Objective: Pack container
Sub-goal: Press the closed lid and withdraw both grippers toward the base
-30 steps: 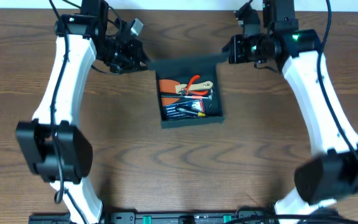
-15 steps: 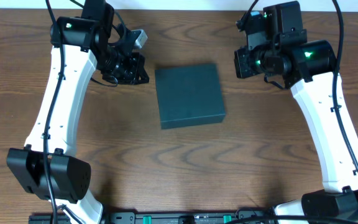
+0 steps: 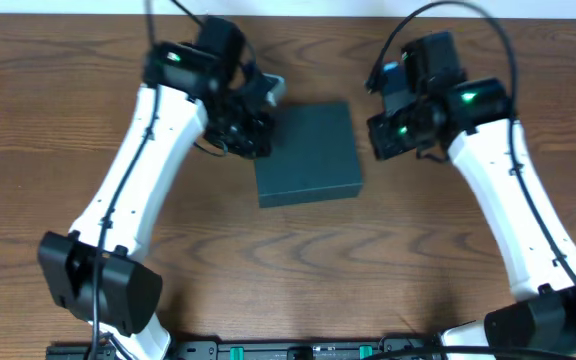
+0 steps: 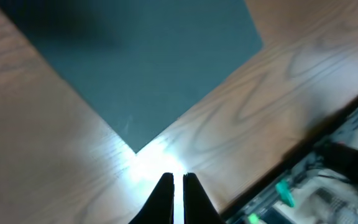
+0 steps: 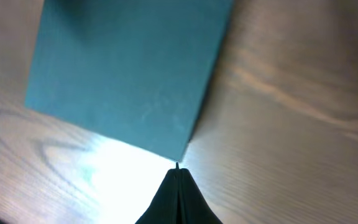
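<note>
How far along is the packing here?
Done: the container lies with its lid shut flat; no loose tools show. In hand: nothing; the left gripper is slightly open and the right gripper shut, both empty, near its corners. Left: probably only backing both grippers away.

Dark brown wood-grain table [image 3: 298, 260] under bright light, a pale strip [image 3: 308, 7] along its far edge

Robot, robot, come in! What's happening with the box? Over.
Left tool slightly open, empty. Right tool shut, empty. Container lid down, flat on table, between both tools. Nothing on the lid.
</note>
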`<state>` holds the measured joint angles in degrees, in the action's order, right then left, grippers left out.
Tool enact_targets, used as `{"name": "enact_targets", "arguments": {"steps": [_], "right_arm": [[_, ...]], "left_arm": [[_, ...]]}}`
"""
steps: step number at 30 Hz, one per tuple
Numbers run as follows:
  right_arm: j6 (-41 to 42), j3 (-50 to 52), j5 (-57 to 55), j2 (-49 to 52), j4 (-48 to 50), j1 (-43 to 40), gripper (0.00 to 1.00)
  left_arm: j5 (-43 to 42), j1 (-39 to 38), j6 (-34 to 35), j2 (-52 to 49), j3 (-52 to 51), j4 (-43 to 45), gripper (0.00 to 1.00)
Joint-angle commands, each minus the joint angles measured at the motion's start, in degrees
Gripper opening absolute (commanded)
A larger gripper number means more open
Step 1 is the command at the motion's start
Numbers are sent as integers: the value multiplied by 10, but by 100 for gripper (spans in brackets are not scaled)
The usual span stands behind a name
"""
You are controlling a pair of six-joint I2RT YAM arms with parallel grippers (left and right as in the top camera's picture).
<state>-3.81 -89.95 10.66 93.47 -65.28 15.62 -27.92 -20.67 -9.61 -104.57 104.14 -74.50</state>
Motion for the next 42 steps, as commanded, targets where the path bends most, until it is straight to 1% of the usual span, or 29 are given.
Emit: {"name": "enact_targets", "arguments": {"steps": [1, 5, 8, 10, 13, 18, 23, 27, 32, 35, 37, 42], "right_arm": [[-7, 62, 40, -3, 36, 19, 1], [5, 122, 60, -3, 90, 21, 1], [7, 162, 60, 0, 123, 21, 1], [24, 186, 64, 2, 150, 21, 1], [30, 219, 93, 4, 193, 22, 1], [42, 269, 95, 4, 241, 29, 1], [57, 282, 96, 3, 247, 29, 1], [69, 268, 95, -16, 237, 25, 1], [70, 237, 91, -86, 236, 20, 1], [69, 219, 68, -137, 240, 20, 1], [63, 209, 33, -170, 239, 20, 1], [52, 201, -128, -260, 223, 20, 1]], "left_arm": [[68, -24, -12, 8, -56, 51, 6], [98, -30, 14, 7, -134, 144, 6], [106, -29, 20, 7, -198, 212, 6], [118, -29, 24, 7, -236, 247, 6], [127, -29, 24, 7, -285, 290, 6], [127, -29, 24, 5, -343, 337, 6], [126, -29, 29, 10, -340, 327, 6], [126, -29, 43, 40, -301, 271, 6], [126, -29, 43, 131, -251, 217, 6], [128, -29, 43, 206, -236, 214, 10], [155, -29, 43, 256, -235, 214, 12], [294, -29, 43, 383, -235, 196, 15]]}}
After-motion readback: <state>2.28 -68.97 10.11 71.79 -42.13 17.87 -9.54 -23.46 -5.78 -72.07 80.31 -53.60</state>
